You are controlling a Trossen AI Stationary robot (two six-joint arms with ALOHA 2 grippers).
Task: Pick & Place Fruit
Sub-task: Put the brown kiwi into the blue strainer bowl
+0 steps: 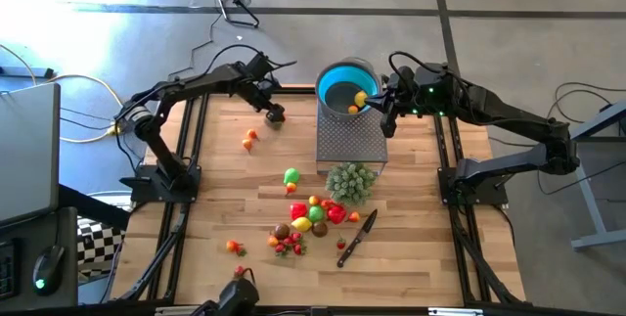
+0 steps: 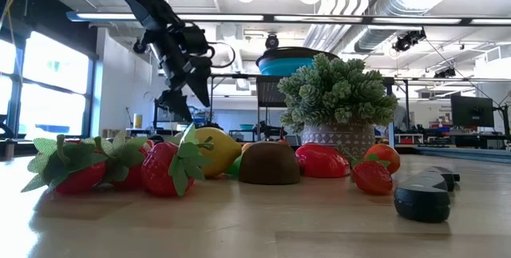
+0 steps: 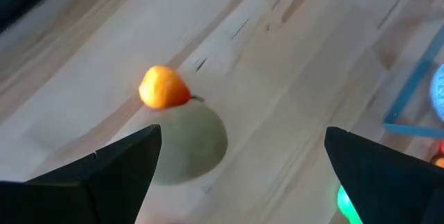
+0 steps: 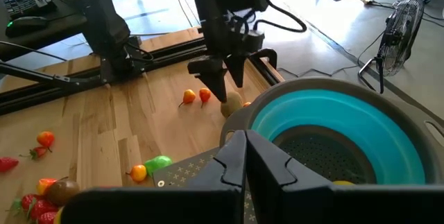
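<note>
My left gripper (image 3: 243, 132) hangs open over the table's far left part, its fingers pointing down on either side of a pale olive round fruit (image 3: 189, 143) that lies on the wood beside a small orange fruit (image 3: 164, 87). The right wrist view shows the left gripper (image 4: 225, 89) just above that olive fruit (image 4: 232, 104). My right gripper (image 1: 380, 101) is shut and stays above the near rim of the blue bowl (image 1: 342, 86), which holds a yellow fruit (image 1: 360, 98). Most of the other fruit lies in a cluster (image 1: 308, 218) near the table's middle.
The bowl sits in a grey pot on a perforated metal stand (image 1: 350, 140). A pale green bushy plant (image 1: 350, 181) and a black-handled knife (image 1: 357, 238) lie by the cluster. Two small orange-red fruits (image 1: 250, 139) and a green one (image 1: 291, 175) lie apart.
</note>
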